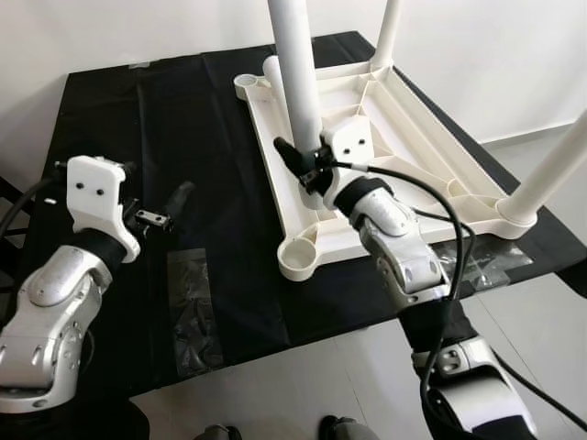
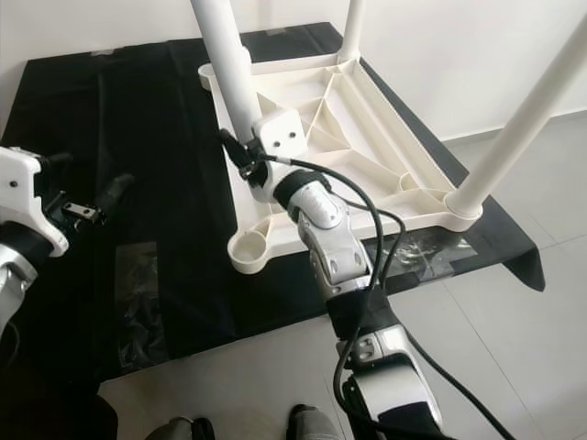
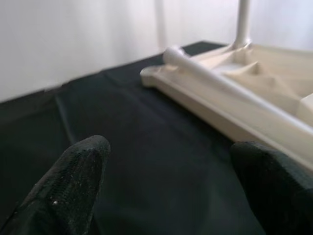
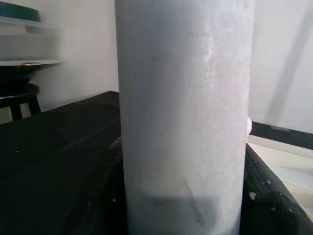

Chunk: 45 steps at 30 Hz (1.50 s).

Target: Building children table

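Observation:
An upside-down white table top (image 1: 404,137) lies on a black-covered surface (image 1: 165,119). White legs stand in its far right corner (image 1: 387,32) and near right corner (image 1: 550,170). My right gripper (image 1: 307,167) is shut on a third leg (image 1: 298,82), holding it upright over the top's left side; that leg (image 4: 183,112) sits between the black fingers (image 4: 274,196). A fourth leg (image 3: 230,88) lies flat on the top, mostly hidden behind the held one. The near left socket (image 1: 298,257) and far left socket (image 1: 246,85) hold nothing. My left gripper (image 1: 170,203) hovers open above the cloth, left of the top.
A clear plastic bag (image 1: 193,312) lies on the cloth near the front edge, and another (image 1: 477,261) by the near right corner. A black cable (image 1: 431,197) loops over my right arm. White wall behind; tiled floor (image 1: 541,302) to the right.

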Motion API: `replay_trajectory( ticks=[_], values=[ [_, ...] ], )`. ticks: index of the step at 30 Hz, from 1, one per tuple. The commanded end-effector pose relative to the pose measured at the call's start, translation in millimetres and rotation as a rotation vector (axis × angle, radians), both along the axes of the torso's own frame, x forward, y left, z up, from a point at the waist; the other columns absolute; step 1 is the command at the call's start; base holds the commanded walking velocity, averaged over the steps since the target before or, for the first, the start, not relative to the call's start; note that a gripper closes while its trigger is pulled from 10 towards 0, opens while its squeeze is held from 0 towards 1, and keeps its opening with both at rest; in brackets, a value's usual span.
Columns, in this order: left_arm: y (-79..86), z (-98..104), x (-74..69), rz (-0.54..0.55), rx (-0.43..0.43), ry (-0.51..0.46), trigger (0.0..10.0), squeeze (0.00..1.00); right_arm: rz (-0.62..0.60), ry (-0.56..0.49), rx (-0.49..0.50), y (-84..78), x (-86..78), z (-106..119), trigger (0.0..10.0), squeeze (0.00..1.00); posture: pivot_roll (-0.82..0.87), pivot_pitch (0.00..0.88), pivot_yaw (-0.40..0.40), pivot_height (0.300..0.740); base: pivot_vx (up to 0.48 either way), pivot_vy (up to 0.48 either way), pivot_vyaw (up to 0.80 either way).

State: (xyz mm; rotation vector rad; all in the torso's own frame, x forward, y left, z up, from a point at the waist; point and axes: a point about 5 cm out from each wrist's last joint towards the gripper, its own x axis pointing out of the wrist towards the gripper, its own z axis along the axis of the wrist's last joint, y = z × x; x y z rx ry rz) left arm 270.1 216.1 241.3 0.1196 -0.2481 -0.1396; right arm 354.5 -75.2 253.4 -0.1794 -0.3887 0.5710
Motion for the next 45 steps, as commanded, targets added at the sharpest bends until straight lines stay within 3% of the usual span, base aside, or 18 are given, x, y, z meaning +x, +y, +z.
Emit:
replay_trajectory(
  ticks=[1,9,16,22,26,32,34,39,45],
  values=[
    [4.5,-5,-3.5,0.039,-0.012,0.026,10.0,0.00,0.030,-0.007,-0.004,5.6,-3.3,0,10.0,0.00,-0.10,0.152,0.014,0.740,0.000,0.000,0.00],
    [-2.1,-10,-6.2,0.032,-0.007,0.039,10.0,0.00,0.066,0.043,0.065,9.7,-3.4,2,10.0,0.00,-0.09,0.160,0.012,0.740,0.000,0.480,0.00],
    [-12.7,-16,-12.2,-0.030,-0.015,0.030,10.0,0.00,0.292,0.057,0.113,18.4,-20.2,10,10.0,0.00,-0.10,0.157,0.017,0.740,0.000,0.050,-0.69],
    [-18.1,-27,-17.2,-0.047,0.000,0.057,10.0,0.00,0.395,0.040,0.123,18.3,-27.8,16,10.0,0.00,-0.10,0.156,0.015,0.740,0.000,0.000,-0.80],
    [-20.1,-46,-28.0,-0.020,0.008,0.105,10.0,0.00,0.537,0.044,0.076,15.1,-37.5,15,10.0,0.00,-0.10,0.154,0.013,0.740,0.000,0.000,-0.80],
    [-20.5,-58,-37.2,0.037,0.013,0.125,10.0,0.00,0.592,0.075,0.050,10.2,-36.7,10,10.0,0.00,-0.09,0.159,0.009,0.740,0.000,0.000,-0.80],
    [-23.9,-62,-40.2,0.053,-0.035,0.134,10.0,0.00,0.632,0.090,0.028,11.2,-37.1,6,10.0,0.00,-0.09,0.164,0.006,0.740,0.000,0.000,-0.80],
    [-31.4,-64,-45.0,0.042,-0.071,0.139,10.0,0.00,0.711,0.121,0.014,12.9,-37.7,3,10.0,0.00,-0.09,0.175,0.001,0.740,0.000,0.000,-0.80],
    [-28.7,-62,-48.9,0.054,-0.099,0.124,10.0,0.00,0.840,0.151,-0.039,18.9,-39.6,-1,10.0,0.00,-0.09,0.201,-0.008,0.740,0.000,0.000,0.00]
  ],
)
